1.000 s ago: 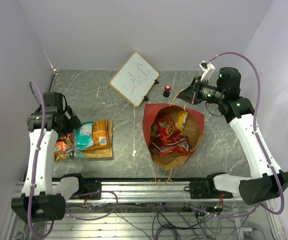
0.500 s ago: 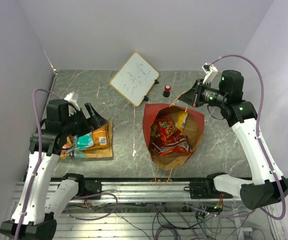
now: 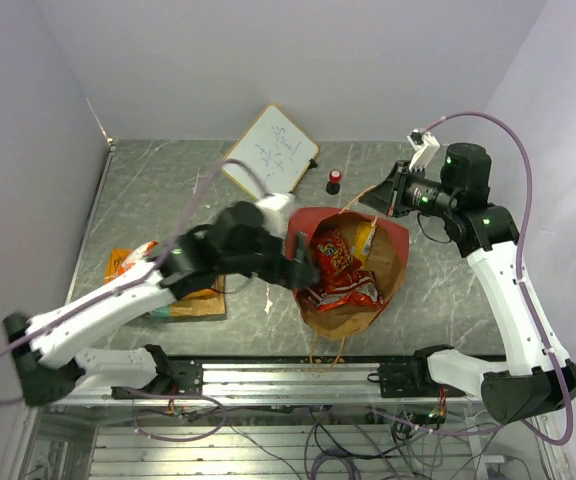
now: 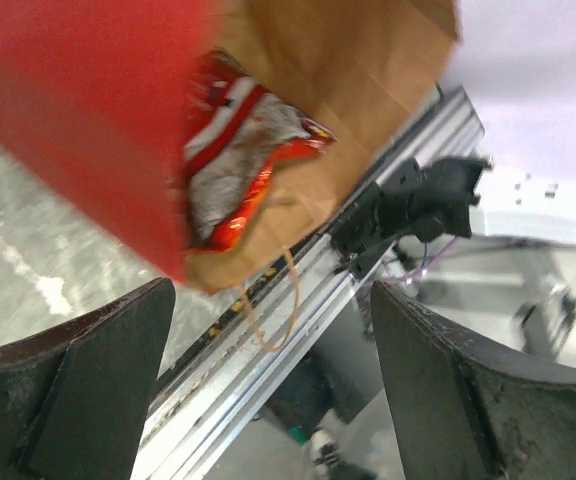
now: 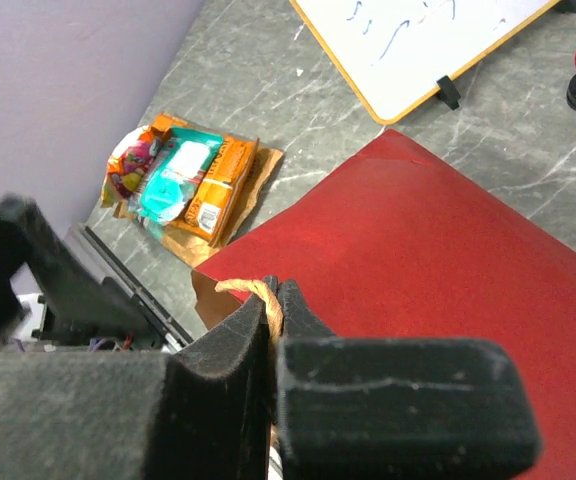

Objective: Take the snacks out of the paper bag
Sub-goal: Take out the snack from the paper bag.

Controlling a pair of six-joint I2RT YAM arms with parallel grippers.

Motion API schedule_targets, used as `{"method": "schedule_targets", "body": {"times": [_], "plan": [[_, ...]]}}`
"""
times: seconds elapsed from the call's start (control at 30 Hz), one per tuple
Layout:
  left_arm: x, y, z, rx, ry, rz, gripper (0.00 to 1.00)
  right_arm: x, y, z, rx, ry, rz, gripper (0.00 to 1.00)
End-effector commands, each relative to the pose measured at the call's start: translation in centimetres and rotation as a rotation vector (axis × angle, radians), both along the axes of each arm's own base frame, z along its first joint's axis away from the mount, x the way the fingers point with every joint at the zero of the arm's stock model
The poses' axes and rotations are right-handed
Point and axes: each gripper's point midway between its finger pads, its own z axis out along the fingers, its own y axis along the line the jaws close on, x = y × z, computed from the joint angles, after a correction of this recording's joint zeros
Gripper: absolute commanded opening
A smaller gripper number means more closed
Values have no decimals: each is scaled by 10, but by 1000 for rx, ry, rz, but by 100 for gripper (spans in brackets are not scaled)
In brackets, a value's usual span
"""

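Currently the paper bag [image 3: 348,318] sits mid-surface toward the near edge: red outside, kraft inside, mouth open, with red-orange and yellow snacks [image 3: 336,262] inside. More packets [image 5: 183,180], orange and teal, are piled near the left edge. The right end effector [image 5: 273,300] is clamped on the bag's twisted handle [image 5: 240,287]. The left end effector [image 4: 268,330] is spread wide and empty at the bag mouth. The surface [image 3: 168,190] is grey marble-look; the walls [image 3: 268,60] are pale lilac.

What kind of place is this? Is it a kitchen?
Probably a robot lab, not a kitchen: a left arm and right arm bolted to a metal rail, loose cables underneath, plain walls boxing in one small table.
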Motion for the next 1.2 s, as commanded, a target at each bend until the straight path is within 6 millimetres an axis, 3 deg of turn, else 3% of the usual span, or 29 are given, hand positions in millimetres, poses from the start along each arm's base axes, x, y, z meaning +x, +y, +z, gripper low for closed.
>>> {"method": "schedule_targets", "body": {"times": [0.0, 0.17, 0.4, 0.63, 0.8, 0.97, 1.17], "plan": [[-16, -78, 14, 121, -267, -116, 90, -5, -5, 20, 6, -44, -29, 0], [-39, -137, -30, 373, -422, -227, 89, -9, -9, 23, 3, -52, -52, 0], [-29, -133, -69, 587, -573, -294, 85, -12, -10, 32, 23, -69, -69, 0], [-25, -130, -115, 739, -600, -382, 87, -16, -12, 33, 32, -70, -84, 0], [-14, -135, -140, 788, -622, -366, 76, -19, -15, 31, 37, -67, -104, 0], [7, -137, -165, 828, -571, -368, 77, -20, -12, 38, 63, -61, -100, 0], [9, -153, -189, 816, -535, -440, 72, -20, -14, 34, 32, -48, -100, 0]]}}
